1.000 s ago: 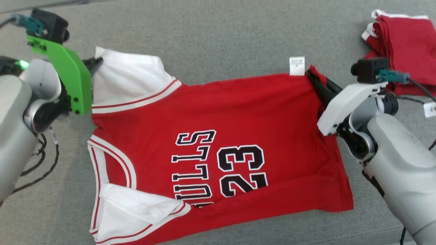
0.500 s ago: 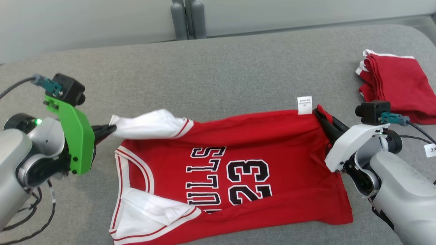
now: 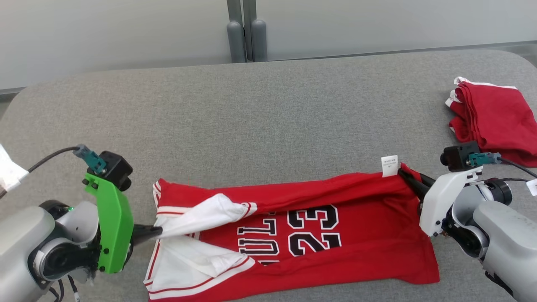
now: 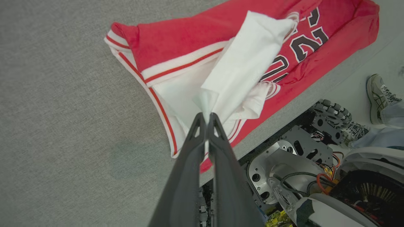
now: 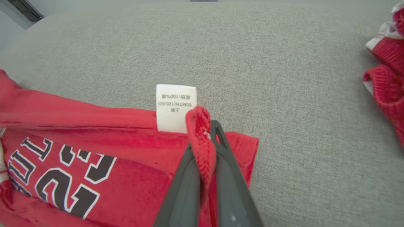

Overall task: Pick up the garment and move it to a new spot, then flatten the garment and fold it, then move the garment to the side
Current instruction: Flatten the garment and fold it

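Note:
The garment (image 3: 335, 235) is a red jersey with white sleeves and black "23" lettering, lying across the near part of the grey table. Its far edge is folded over toward me, covering the top of the print. My left gripper (image 3: 157, 230) is shut on the white sleeve tip (image 4: 206, 101), held over the jersey's left end. My right gripper (image 3: 406, 175) is shut on the red hem corner (image 5: 200, 126) beside the white care label (image 5: 176, 107). Both corners are lifted slightly off the cloth below.
A folded pile of red clothes (image 3: 491, 119) lies at the table's far right. The grey table surface (image 3: 268, 126) stretches beyond the jersey. In the left wrist view the robot's base (image 4: 296, 164) and a person's shoe (image 4: 378, 94) show past the table's near edge.
Both grippers pulled the jersey's far edge toward me, folding it over the print; the white sleeve now lies over the jersey's left end. The head camera tilted up, showing the wall behind.

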Controlling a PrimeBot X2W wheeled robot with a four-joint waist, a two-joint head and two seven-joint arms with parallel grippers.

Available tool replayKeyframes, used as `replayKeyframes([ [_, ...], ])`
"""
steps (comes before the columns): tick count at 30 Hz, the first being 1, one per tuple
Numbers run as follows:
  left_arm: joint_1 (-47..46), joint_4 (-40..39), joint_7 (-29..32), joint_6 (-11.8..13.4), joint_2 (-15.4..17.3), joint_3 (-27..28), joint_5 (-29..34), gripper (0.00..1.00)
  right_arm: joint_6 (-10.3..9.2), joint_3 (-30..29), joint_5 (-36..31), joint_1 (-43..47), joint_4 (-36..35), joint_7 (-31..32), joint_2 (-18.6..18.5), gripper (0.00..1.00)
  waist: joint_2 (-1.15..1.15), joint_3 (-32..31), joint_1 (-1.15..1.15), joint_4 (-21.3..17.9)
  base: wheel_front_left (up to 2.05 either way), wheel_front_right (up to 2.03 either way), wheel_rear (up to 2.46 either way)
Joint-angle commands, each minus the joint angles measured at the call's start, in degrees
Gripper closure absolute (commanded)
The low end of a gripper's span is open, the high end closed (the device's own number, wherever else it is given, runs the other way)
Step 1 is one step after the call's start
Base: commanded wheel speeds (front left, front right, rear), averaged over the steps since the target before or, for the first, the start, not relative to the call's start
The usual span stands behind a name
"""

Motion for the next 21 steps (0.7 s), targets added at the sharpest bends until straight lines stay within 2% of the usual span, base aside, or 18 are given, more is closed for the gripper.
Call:
replayKeyframes([
  [1,1.3,-0.4,0.7,0.4,0.6,-0.5,-0.7,1.00,-0.09,0.8,0.6,-0.3,-0.1,1.0,-0.9,1.00,0.00,0.0,0.00,-0.2,0.00,0.00,0.00],
  [8,3.5,0.3,2.1,0.8,-0.4,-2.2,-1.7,1.00,-0.09,4.2,2.2,-1.2,-0.2,4.4,-1.9,1.00,0.00,-0.1,0.00,-1.1,0.00,0.00,0.00],
  [9,3.6,0.5,2.0,0.9,-0.7,-2.3,-1.6,1.00,-0.09,4.7,2.3,-1.4,-0.2,4.9,-2.0,0.91,0.00,-0.1,0.00,-1.2,0.00,0.00,0.00],
  [11,4.0,1.4,2.0,0.9,-1.2,-2.7,-1.2,1.00,-0.08,5.6,2.8,-1.2,0.0,5.9,-1.8,0.89,0.00,-0.1,0.00,-1.5,0.00,0.00,0.00],
  [14,4.6,2.9,1.5,0.5,-2.1,-3.2,-0.7,1.00,-0.09,6.7,3.6,-1.0,0.3,7.4,-1.7,0.78,0.00,-0.1,0.00,-1.8,0.00,0.00,0.00],
  [15,4.9,3.6,1.5,0.4,-2.4,-3.4,-0.8,0.84,-0.09,7.2,3.8,-0.8,0.5,8.1,-1.6,0.71,0.00,-0.2,0.00,-1.9,0.00,0.00,0.00],
  [16,5.1,4.1,1.4,0.2,-2.7,-3.5,-0.8,0.63,-0.09,7.5,4.1,-0.7,0.5,8.7,-1.7,0.62,0.00,-0.3,0.00,-2.0,0.00,0.00,0.00],
  [17,5.3,4.6,1.6,0.1,-2.9,-3.6,-1.0,0.04,-0.09,7.7,4.3,-0.7,0.5,9.1,-1.7,0.47,0.00,-0.4,0.00,-2.0,0.00,0.00,0.00],
  [18,5.6,5.2,1.9,0.0,-3.0,-3.9,-1.4,0.00,-0.09,8.0,4.5,-0.6,0.6,9.7,-1.9,0.06,0.00,-0.5,0.00,-2.1,0.00,0.00,0.00],
  [19,5.7,5.5,1.9,0.0,-3.0,-3.9,-1.4,0.00,-0.09,8.3,4.7,-0.4,0.6,10.3,-2.0,0.00,0.00,-0.7,0.00,-2.2,0.00,0.00,0.00],
  [21,5.7,6.1,1.5,0.0,-2.9,-3.8,-1.0,0.00,-0.09,8.5,5.2,-0.2,0.4,11.2,-2.3,0.00,0.00,-1.2,0.00,-2.2,0.00,0.00,0.00],
])
